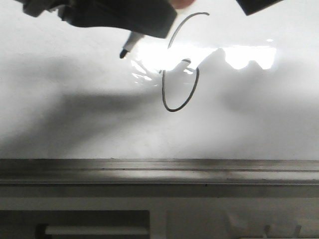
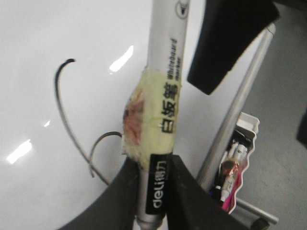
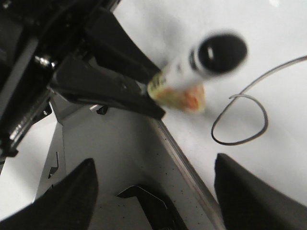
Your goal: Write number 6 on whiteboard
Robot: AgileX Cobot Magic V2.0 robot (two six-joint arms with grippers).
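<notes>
My left pincer is pinching the whiteboard marker, its tip just beside the number 6 and off the whiteboard. The 6 stands complete near the bright reflection. My right pincer is spread and holds nothing.

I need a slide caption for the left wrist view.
Left gripper holds marker beside the number 6.
</notes>
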